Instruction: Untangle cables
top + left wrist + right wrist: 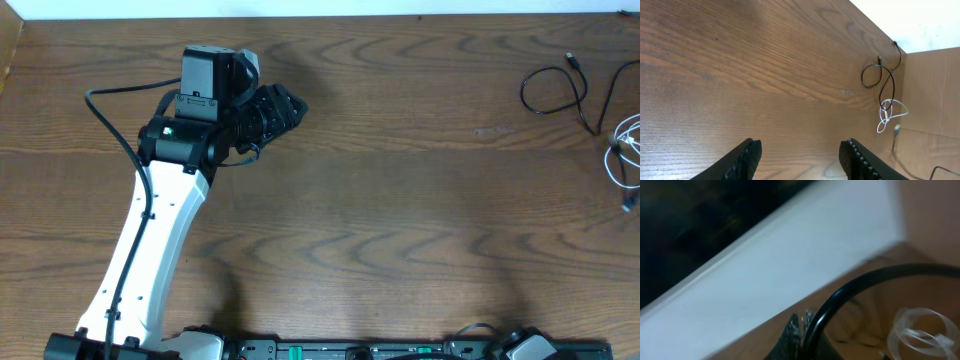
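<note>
One black cable is held up by my right gripper; the others lie apart at the table's far right. The thin black cable (553,88) makes a loop there, and the white cable (624,148) is bunched just below it. From the left wrist they show far off, black cable (880,75) above white cable (888,113), touching where they meet. My left gripper (288,106) hovers over bare wood at the upper left, open (801,156), with nothing between its fingers (746,158). My right gripper (800,327) is shut, with a black cable held at its tips. A blurred white cable (920,330) lies to its right.
The held black cable arches right from the right fingertips. The right arm's base (522,348) sits at the bottom edge. A white wall (790,255) runs behind the table, and a cardboard panel (935,90) stands past its far right edge.
</note>
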`<state>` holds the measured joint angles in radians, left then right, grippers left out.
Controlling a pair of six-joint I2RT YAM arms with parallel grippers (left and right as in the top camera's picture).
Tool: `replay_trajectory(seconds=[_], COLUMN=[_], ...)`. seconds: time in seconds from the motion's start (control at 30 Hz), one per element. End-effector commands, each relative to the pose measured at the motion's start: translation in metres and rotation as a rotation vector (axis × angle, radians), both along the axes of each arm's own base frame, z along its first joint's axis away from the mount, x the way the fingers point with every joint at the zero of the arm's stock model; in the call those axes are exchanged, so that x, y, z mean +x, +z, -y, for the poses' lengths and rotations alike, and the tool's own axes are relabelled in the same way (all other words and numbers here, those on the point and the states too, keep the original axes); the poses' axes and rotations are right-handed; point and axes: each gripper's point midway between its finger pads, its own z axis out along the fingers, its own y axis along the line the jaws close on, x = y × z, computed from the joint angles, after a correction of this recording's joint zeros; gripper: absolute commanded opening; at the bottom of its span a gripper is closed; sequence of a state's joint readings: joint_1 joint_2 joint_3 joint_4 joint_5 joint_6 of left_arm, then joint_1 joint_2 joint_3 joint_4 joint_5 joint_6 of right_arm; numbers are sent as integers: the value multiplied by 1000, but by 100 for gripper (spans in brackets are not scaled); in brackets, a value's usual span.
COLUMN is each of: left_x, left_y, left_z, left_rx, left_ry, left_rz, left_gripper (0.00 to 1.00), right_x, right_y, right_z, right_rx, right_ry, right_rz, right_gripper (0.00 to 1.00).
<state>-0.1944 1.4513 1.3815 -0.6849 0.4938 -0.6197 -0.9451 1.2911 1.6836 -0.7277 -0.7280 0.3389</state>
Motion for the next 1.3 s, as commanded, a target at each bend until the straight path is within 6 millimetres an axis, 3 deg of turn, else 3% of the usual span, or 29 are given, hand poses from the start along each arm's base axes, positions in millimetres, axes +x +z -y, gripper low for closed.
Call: replay_trajectory(seconds=[0.0,0.17,0.4,0.47,0.53,0.63,0.73,0.83,0.97,1.13,1.2,1.23,1.27], left_x=[1,1,1,1,1,1,1,1,1,4,3,2,2], left_y=[2,2,2,2,2,2,2,2,2,-7,-11,-12,-14], left_z=[-2,-2,-2,-2,-2,-2,-2,-2,-2,-14,-18,-19,-21], left_rx=[18,18,19,19,19,19,19,19,21,82,99,108,117], left_ry=[-10,-10,-10,-10,-10,-10,-10,-10,-7,43,55,61,67], left_rz=[19,19,19,19,19,19,18,18,18,8,-1,-6,-12], left_gripper=[56,56,55,55,55,55,55,55,55,59,64,66,68], right_x=[-17,-14,19,33,47,60,65,69,88,98,99,100,99], right_y=[-36,-88,-166,-186,-203,-226,-236,-233,-200,-162,-145,-138,-130], right_z=[65,108,149,150,146,138,129,117,75,11,-18,-32,-46], right_rx=[75,141,298,350,403,490,535,548,553,442,362,330,290], right_ry=[-258,-380,-371,-328,-253,-161,-128,-90,97,260,333,358,376], right_rz=[-104,-238,-318,-326,-321,-322,-342,-340,-263,-260,-257,-258,-263], right_gripper=[1,1,4,36,54,70,74,75,75,79,86,99,99])
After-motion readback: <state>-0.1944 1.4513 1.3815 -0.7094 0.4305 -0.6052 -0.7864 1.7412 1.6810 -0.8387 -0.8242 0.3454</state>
